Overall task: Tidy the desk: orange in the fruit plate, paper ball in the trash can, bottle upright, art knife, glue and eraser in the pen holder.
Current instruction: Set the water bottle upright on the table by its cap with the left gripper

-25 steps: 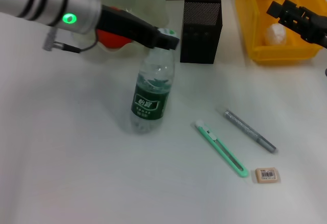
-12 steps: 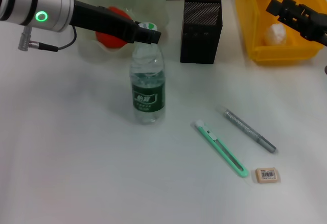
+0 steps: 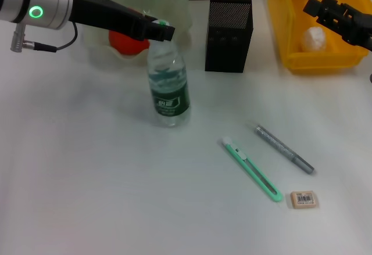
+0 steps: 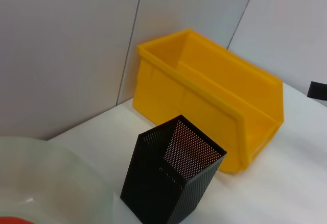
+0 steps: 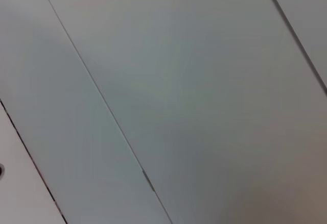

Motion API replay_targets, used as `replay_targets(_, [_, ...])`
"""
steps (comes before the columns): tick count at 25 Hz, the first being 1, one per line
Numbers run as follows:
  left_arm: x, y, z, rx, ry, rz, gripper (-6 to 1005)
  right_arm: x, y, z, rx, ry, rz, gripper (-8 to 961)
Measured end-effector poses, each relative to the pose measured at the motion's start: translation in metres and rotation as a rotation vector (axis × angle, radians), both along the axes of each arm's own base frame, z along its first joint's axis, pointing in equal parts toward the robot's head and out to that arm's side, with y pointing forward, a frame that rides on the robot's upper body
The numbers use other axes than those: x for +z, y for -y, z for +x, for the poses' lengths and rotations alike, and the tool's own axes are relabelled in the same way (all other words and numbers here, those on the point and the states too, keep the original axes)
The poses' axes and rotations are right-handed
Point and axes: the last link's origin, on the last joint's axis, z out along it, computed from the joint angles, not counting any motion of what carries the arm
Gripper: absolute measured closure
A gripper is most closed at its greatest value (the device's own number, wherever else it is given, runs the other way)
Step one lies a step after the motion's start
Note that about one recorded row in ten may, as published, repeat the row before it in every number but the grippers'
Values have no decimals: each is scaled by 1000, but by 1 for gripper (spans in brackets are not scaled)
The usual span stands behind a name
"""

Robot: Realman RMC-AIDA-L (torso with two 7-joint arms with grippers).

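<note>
Head view: the bottle (image 3: 168, 86) hangs over the desk, light, slick, easily tipped; the left gripper (image 3: 161, 29) pinches its cap, the best hold. Bowl (image 3: 174, 5) and holder (image 3: 228, 34) crowd behind. Right gripper (image 3: 318, 6) hovers over the bin (image 3: 290, 57); opening unclear.

Left wrist: holder (image 4: 171, 183), bin (image 4: 214, 96).

Right wrist: bare wall.

Bottle (image 3: 168, 81) beside pen holder (image 3: 228, 34)

Pale grey flat panels (image 5: 194, 96) — thin dark seams (image 5: 102, 101) slanting across them, nothing more legible.
</note>
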Motion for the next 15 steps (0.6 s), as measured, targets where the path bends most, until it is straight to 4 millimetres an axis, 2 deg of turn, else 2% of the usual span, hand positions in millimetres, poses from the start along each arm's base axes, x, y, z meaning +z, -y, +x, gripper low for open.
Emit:
replay_targets(10, [11,-1,-4,-11,-20,26,563,0,-1,-1,5,6,4,212])
replay_targets(15, [9,0,-4,-21,-46,29,566,0,-2,-2,8,6,4,212])
